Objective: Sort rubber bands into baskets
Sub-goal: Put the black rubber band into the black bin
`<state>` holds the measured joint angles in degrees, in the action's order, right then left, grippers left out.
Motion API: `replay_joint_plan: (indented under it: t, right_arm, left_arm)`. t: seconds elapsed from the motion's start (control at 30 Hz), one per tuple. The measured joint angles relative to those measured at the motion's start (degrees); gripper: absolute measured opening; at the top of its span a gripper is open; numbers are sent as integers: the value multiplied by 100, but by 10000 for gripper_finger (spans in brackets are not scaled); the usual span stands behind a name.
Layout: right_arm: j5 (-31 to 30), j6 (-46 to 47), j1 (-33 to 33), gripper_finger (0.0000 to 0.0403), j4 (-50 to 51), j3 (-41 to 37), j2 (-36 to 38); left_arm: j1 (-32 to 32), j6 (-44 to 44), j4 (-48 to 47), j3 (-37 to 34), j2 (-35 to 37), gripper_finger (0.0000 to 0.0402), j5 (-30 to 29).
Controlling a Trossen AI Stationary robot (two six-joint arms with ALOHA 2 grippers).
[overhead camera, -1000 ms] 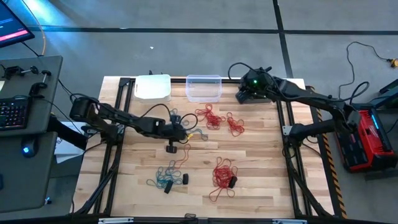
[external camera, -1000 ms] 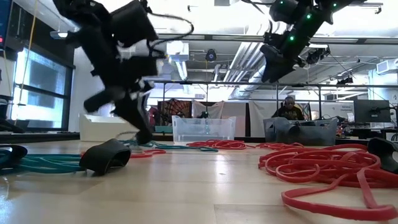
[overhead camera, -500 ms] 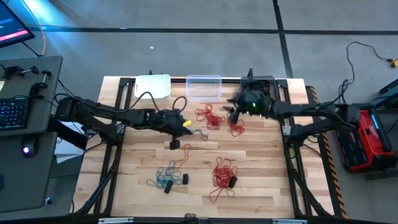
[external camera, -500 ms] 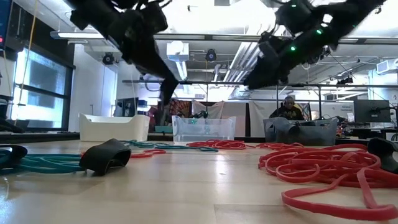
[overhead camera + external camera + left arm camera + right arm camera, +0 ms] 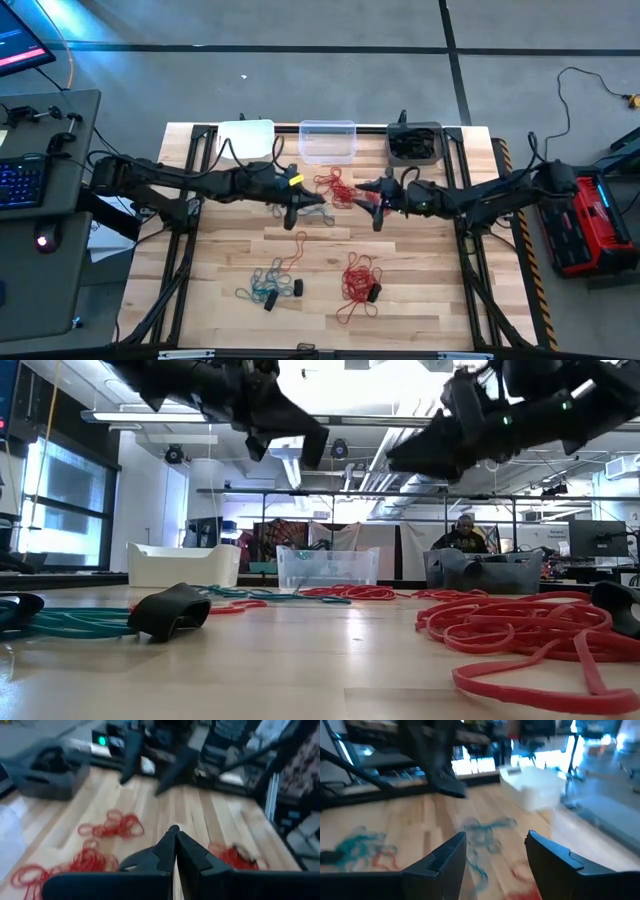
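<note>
Both arms have swung toward the middle of the wooden tabletop (image 5: 420,280) since a moment ago. Now the left hand (image 5: 300,205) hangs pinched fully shut with nothing in it that I can see, while the right hand (image 5: 372,203) has left the back corner and faces it, its fingers (image 5: 440,862) about half open and empty.

Between the two hands lies a bunch of thin red rubber bands (image 5: 337,186), with a few teal loops (image 5: 315,212) just under the left hand. Nearer the front edge, in front of both hands, sit a teal and black tangle (image 5: 268,283) and another red heap (image 5: 358,282).

Beyond the hands, along the far edge, stand the white plastic tub (image 5: 245,140), the clear tub (image 5: 327,141) and the dark grey tub (image 5: 414,143), which holds dark bands.
</note>
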<state>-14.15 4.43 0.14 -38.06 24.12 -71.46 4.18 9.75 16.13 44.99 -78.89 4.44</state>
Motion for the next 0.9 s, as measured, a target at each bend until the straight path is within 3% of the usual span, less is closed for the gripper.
replay_joint_plan:
  t: [0.23,0.43,0.6,0.73,0.9]
  right_arm:
    - [-18,-173,214,193,-154,812,-879]
    - [-36,-600,422,193,-174,1633,-1751]
    - [-590,-869,604,186,-125,2104,-2214]
    - [-1117,-944,708,141,186,2307,-2358]
    - [-1358,-937,803,29,273,2313,-2358]
  left_arm:
    - [42,22,633,0,0,1,62]
    - [24,-16,603,0,0,0,268]
    - [22,-89,607,0,0,0,260]
    - [22,-254,578,-1,0,0,256]
    - [31,-338,367,-2,0,0,255]
